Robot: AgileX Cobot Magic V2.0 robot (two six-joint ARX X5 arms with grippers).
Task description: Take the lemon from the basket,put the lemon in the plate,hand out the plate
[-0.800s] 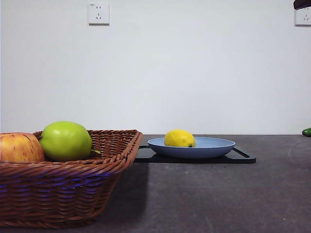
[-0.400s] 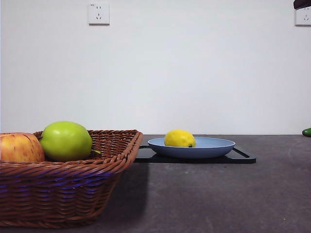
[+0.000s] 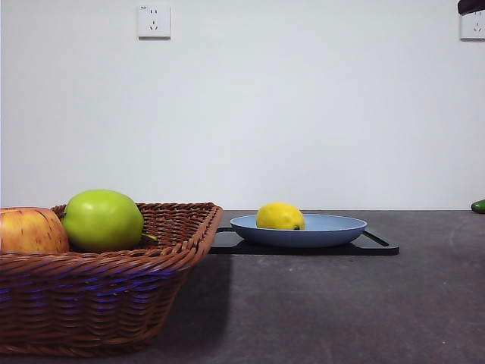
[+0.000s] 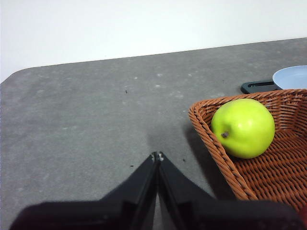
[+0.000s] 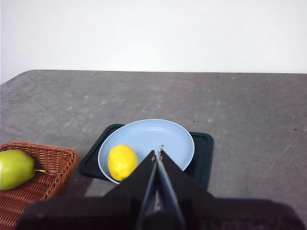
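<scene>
The yellow lemon (image 3: 280, 216) (image 5: 122, 162) lies in the light-blue plate (image 3: 333, 227) (image 5: 158, 136), toward the side nearest the basket. The plate rests on a flat black tray (image 3: 379, 244) (image 5: 201, 143). The brown wicker basket (image 3: 98, 296) (image 4: 268, 177) (image 5: 48, 165) stands close to the front camera at the left. My right gripper (image 5: 158, 153) hovers shut, high and short of the plate, apart from it; only a black tip (image 3: 471, 6) of an arm shows in the front view's top right corner. My left gripper (image 4: 157, 155) is shut over bare table beside the basket.
A green apple (image 3: 102, 220) (image 4: 243, 128) (image 5: 14, 168) and a reddish-yellow apple (image 3: 30, 230) sit in the basket. A small green object (image 3: 478, 205) lies at the far right edge of the table. White wall behind with two sockets.
</scene>
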